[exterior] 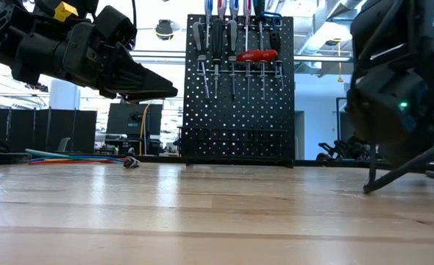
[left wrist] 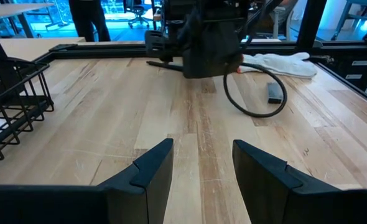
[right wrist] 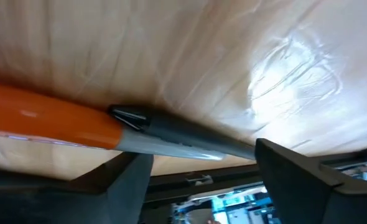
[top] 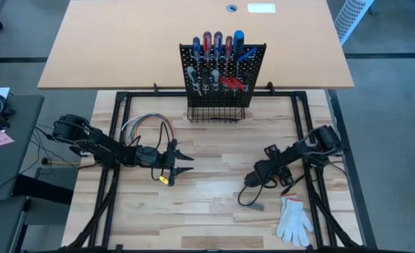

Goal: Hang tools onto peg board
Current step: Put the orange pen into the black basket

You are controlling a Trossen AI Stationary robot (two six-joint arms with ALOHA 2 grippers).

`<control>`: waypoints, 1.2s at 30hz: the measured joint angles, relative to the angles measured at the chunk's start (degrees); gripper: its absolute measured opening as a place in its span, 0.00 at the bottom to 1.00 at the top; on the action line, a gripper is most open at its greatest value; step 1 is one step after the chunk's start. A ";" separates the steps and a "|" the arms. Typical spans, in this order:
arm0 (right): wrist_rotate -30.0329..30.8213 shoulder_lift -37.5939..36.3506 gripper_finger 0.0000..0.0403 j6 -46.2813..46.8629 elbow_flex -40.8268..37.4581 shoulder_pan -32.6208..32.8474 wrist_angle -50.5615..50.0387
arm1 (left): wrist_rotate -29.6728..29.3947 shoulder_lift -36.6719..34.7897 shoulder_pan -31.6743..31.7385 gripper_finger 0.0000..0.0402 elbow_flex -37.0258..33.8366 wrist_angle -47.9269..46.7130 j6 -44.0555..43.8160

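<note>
The black peg board (top: pixel 221 70) stands upright at the far middle, with red, blue and black screwdrivers (top: pixel 218 49) hanging through its rings. One tool with an orange handle (right wrist: pixel 46 124) and a grey neck lies on the table under my right gripper (right wrist: pixel 201 150). That gripper is open, slants down at the right of the table (top: pixel 253 181), and its fingers straddle the neck. My left gripper (top: pixel 190 163) waits open and level above the table's left middle, with nothing between its fingers (left wrist: pixel 202 149). My right gripper comes down at a slant across the tool, one finger (right wrist: pixel 130 177) on each side of its grey neck (right wrist: pixel 177 138). The tool lies flat on the table. I cannot tell whether the fingers touch it.
A white glove (top: pixel 294 221) lies near the front right. A black cable loop (top: pixel 248 197) with a small grey block (top: pixel 257 207) lies beside my right gripper. Coloured wires (top: pixel 148 125) lie behind my left arm. A black wire basket (top: pixel 216 112) sits at the peg board's foot.
</note>
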 joint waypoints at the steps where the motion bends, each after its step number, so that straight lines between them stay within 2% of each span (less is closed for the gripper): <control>1: -0.34 0.00 0.66 0.08 0.00 -0.55 0.03 | 0.00 0.00 0.00 0.40 -0.01 -0.02 0.00; 12: -0.75 -0.09 0.21 0.70 -1.73 -3.69 1.82 | 0.00 0.00 0.00 0.40 -0.01 -0.04 0.00; 16: -0.38 -0.05 0.10 0.91 -1.32 -3.49 1.89 | 0.00 0.00 0.00 0.40 0.00 -0.03 0.00; 22: 0.40 -0.37 0.09 2.25 1.80 -3.56 2.40 | 0.01 0.00 0.00 0.40 -0.01 0.03 0.00; 27: 4.04 -1.18 0.09 2.14 6.33 -3.60 5.91 | 0.02 0.00 0.00 0.40 0.00 0.04 0.01; 32: 7.52 -3.61 0.09 2.14 10.30 -4.15 18.78 | 0.02 0.00 0.00 0.40 0.01 0.04 0.00; 36: 8.04 -7.64 0.09 0.66 10.45 -4.85 29.44 | 0.01 0.00 0.00 0.40 0.01 -0.10 0.00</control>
